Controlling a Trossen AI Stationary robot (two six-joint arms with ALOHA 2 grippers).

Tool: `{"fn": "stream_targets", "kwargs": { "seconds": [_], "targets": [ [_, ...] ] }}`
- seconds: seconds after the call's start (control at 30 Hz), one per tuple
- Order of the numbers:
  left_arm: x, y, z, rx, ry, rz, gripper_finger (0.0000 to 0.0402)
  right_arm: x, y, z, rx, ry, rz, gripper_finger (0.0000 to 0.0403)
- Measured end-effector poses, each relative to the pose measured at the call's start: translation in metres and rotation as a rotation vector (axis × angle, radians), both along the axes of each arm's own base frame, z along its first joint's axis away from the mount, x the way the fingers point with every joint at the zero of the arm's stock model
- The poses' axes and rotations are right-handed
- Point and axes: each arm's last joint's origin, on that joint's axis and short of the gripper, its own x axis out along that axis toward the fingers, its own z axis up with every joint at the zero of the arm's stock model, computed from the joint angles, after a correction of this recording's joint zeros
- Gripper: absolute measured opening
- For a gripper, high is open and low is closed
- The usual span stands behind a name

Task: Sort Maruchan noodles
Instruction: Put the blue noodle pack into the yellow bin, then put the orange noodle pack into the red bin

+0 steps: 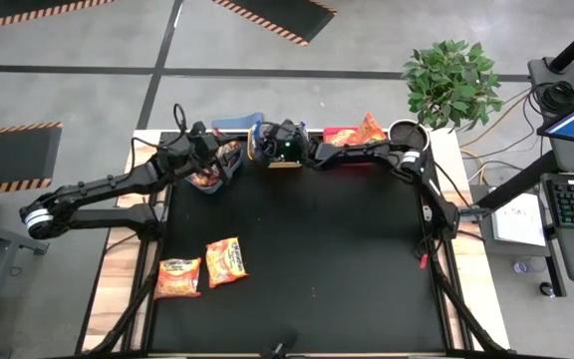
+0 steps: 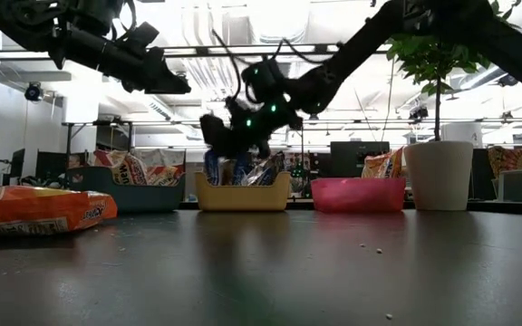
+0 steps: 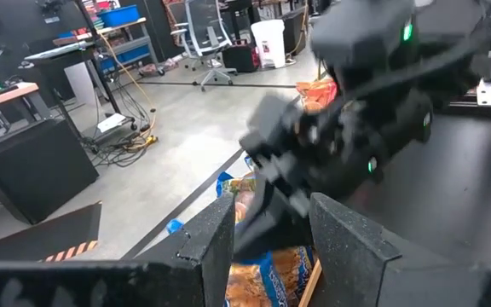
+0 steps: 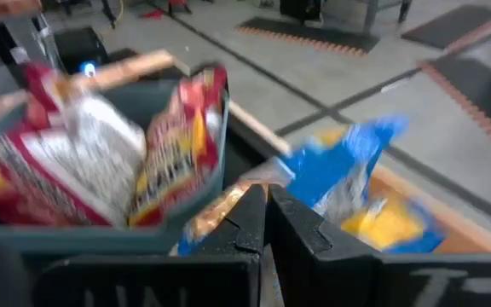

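Several Maruchan packets stand in three bins along the far edge. Red-trim packets (image 4: pixel 101 153) fill the blue bin (image 1: pixel 212 178), blue-trim packets (image 4: pixel 348 170) the yellow bin (image 2: pixel 243 192), and an orange packet (image 1: pixel 370 130) sits in the red bin (image 2: pixel 359 195). Two more packets (image 1: pixel 178 277) (image 1: pixel 226 261) lie flat on the black mat, near left. My right gripper (image 4: pixel 267 209) is shut, just above the yellow bin's packets. My left gripper (image 3: pixel 271 243) is open and holds nothing, raised over the blue bin (image 2: pixel 134 192). My right gripper points its shut fingers (image 4: pixel 250 222) down and toward the table's left, over the blue-trim packets in the yellow bin. Nothing shows between the fingers, and I cannot tell whether their tips touch a packet.
A potted plant in a white pot (image 2: pixel 438 177) stands past the red bin at the far right corner. The two arms' grippers are close together over the neighbouring bins (image 1: pixel 252 148). The mat (image 1: pixel 347 259) is bare from its middle to the right.
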Motion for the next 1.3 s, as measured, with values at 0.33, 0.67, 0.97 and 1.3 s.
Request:
{"fn": "stream_targets", "kwargs": {
  "seconds": [0.33,0.67,0.97,1.3],
  "targets": [
    [0.000,0.000,-0.001,-0.005,0.006,-0.002,0.0137,-0.003,0.004,0.009,0.016,0.013,0.002,0.0008],
    [0.001,-0.003,-0.001,-0.033,-0.006,-0.011,0.0137,-0.033,0.053,0.078,-0.031,0.128,0.128,0.0008],
    [0.014,-0.028,-0.003,-0.117,-0.029,-0.131,0.0137,-0.085,0.119,0.081,-0.042,0.142,0.229,0.0008],
    [0.027,-0.080,-0.008,-0.227,0.002,-0.374,0.0137,-0.132,0.159,0.044,-0.072,0.080,0.294,0.0009]
  ]
}}
